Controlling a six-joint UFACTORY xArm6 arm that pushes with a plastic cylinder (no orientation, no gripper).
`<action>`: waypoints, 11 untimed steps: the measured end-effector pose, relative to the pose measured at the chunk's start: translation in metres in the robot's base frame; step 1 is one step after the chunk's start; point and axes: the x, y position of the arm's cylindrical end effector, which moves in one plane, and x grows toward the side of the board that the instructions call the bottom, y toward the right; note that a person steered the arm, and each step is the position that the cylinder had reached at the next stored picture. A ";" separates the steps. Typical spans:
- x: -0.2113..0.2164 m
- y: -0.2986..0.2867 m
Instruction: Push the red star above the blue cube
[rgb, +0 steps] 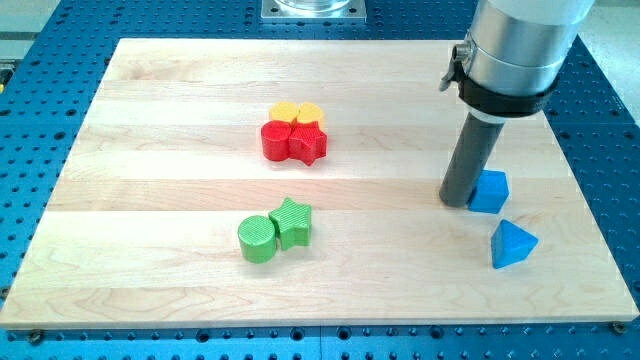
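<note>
The red star (308, 144) lies a little above the board's middle, touching a red cylinder (274, 140) on its left and a yellow heart (297, 112) above it. The blue cube (489, 191) sits at the view's right. My tip (457, 200) rests on the board right against the blue cube's left side, far to the right of the red star.
A blue triangular block (513, 245) lies just below the blue cube. A green cylinder (257, 239) and a green star (292, 222) touch each other below the red blocks. The wooden board (150, 190) ends close to the blue blocks on the right.
</note>
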 end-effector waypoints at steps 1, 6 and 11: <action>-0.001 -0.024; -0.096 -0.165; -0.087 -0.010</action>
